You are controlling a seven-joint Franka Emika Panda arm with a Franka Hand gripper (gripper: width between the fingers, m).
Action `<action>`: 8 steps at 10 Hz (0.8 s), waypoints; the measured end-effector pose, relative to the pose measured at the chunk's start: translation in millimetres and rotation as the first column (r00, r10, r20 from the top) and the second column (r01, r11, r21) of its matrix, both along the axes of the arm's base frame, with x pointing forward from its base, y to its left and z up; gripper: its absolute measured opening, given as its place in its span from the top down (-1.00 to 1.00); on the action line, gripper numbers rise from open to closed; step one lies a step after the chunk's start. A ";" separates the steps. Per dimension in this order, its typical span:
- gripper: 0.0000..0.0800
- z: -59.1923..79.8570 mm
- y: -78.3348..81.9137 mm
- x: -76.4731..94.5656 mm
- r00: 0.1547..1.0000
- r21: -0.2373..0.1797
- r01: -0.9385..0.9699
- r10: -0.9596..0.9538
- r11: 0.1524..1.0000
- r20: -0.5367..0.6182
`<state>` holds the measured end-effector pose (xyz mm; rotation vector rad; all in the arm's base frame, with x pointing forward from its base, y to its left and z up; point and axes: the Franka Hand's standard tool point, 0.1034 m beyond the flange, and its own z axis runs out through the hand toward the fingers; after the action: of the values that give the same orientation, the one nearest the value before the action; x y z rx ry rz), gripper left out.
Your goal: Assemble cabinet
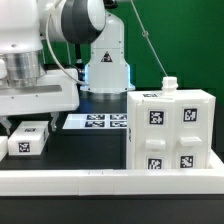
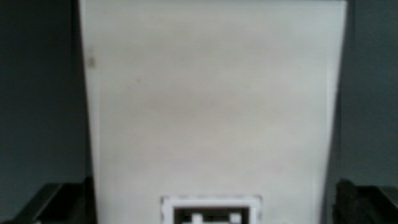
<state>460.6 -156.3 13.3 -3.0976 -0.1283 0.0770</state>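
A: What sits nearest?

B: A rail (image 1: 100, 182) runs across the front, cut off by the frame at both ends. It hides the front edge of the worktop (image 1: 92, 150).

A: And behind it?

B: On the exterior view's left, a block (image 1: 28, 141) with two tags rests on the worktop. The arm (image 1: 35, 80) hangs right above it.

A: The jaws?

B: They are open. In the exterior view the arm's white wrist housing only partly covers them. In the wrist view a blurred white slab (image 2: 210, 110) fills nearly everything, and its tag (image 2: 210, 212) is cut off at the frame edge. Dark shapes flank the slab, too dim to read.

A: Is the slab the block?

B: I can't say.

A: The cabinet?

B: The cabinet (image 1: 170, 130) stands on the exterior view's right, just behind the rail and well apart from the arm. Four tags show on its front, and the rail hides its foot. A white nub (image 1: 168, 86) on top is plain to see.

A: Further back?

B: The marker board (image 1: 100, 122) lies flat between block and cabinet. Whether it touches the cabinet is unclear. Beyond it are the arm's base (image 1: 106, 65) and a green wall (image 1: 190, 40).
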 end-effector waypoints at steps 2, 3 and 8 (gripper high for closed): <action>-0.62 -2.5 0.2 -0.9 1.000 -0.001 -0.001 0.001 1.000 -0.002; -0.41 -2.6 0.2 -0.8 1.000 -0.001 -0.001 0.001 1.000 -0.002; -0.38 -2.7 0.3 -1.0 1.000 -0.001 -0.001 0.001 1.000 -0.002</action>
<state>459.6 -156.0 10.6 -3.0984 -0.1295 0.0805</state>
